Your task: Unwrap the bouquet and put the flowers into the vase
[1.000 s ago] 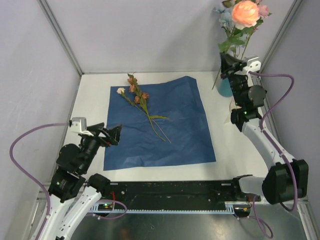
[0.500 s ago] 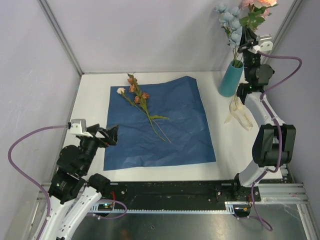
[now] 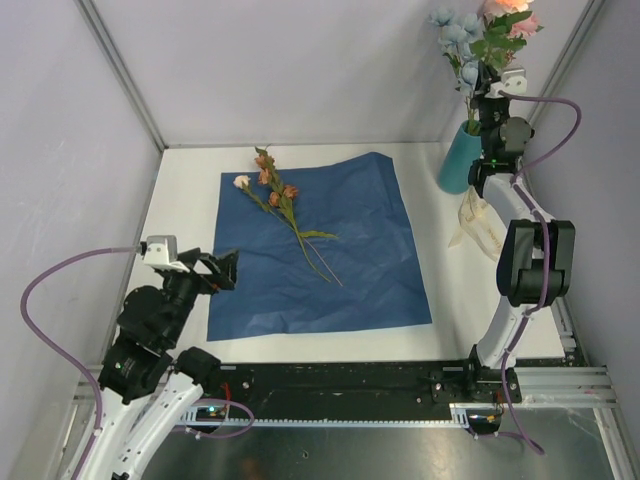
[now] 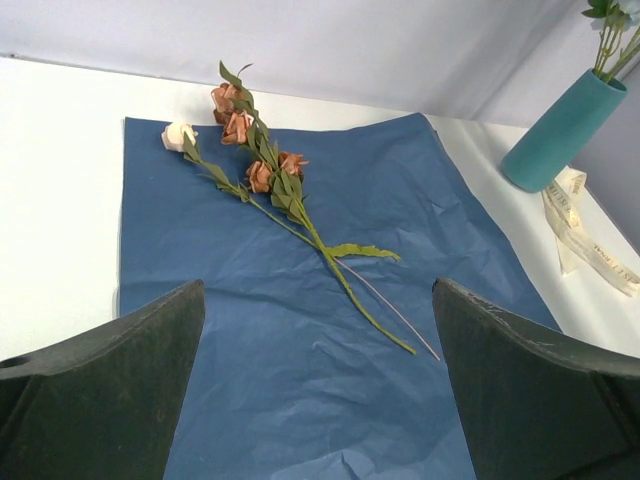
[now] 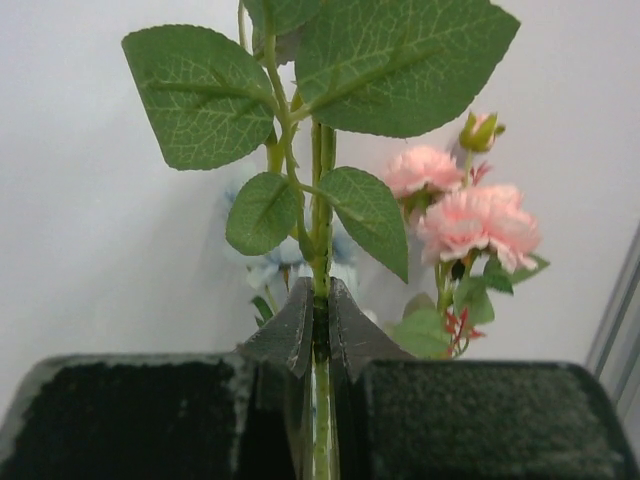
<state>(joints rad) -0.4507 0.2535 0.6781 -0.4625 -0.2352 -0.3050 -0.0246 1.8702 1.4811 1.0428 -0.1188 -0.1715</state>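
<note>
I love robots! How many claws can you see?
2. The left gripper is open by the near-left corner of the blue paper; the right gripper, above the vase, is shut on a flower stem.

The wrapping sheet (image 3: 350, 260) lies flat across the middle of the table (image 3: 185, 215). A flower spray (image 3: 285, 205) lies on its far-left part, heads toward the far edge. The vase (image 3: 458, 165) stands at the far right corner with flowers (image 3: 470, 40) in it. The ribbon (image 3: 478, 228) lies just in front, by the right edge.
</note>
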